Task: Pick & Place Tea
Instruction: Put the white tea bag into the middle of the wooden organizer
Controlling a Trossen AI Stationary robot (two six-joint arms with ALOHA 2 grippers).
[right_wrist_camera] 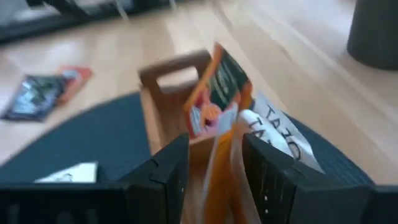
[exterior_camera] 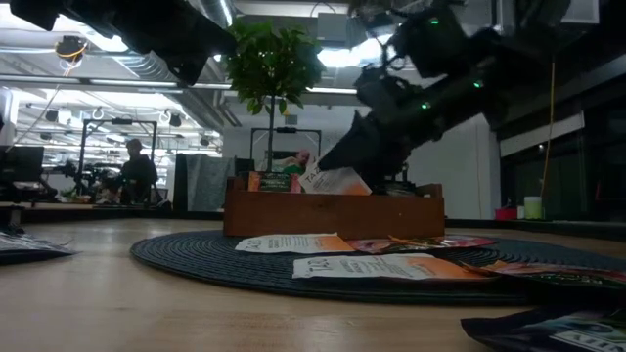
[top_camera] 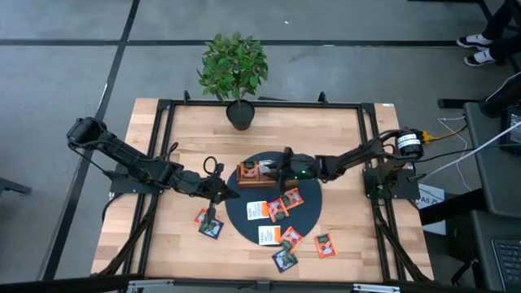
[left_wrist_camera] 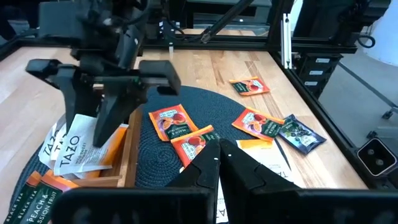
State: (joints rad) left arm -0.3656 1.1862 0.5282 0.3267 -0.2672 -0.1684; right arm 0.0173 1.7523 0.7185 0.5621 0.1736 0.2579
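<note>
Right gripper (left_wrist_camera: 102,115) over the long brown wooden tray (top_camera: 254,180), part open around an orange-and-white flat tea sachet (right_wrist_camera: 219,163), angled down to slot it in. Left gripper (left_wrist_camera: 219,163) hovers near, fingers closed, empty. Remaining sachets (top_camera: 286,202) scattered on round dark mat (top_camera: 313,207) and bench (top_camera: 342,146)

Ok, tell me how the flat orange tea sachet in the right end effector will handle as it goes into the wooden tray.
The flat orange tea sachet, between the parted fingers of the right end effector over the long brown wooden tray, is thin paper, so probably light and bendy. Sachets already in the tray lean at angles, so it will likely tilt rather than stand. Loose ones lie flat, unlikely to roll.
</note>
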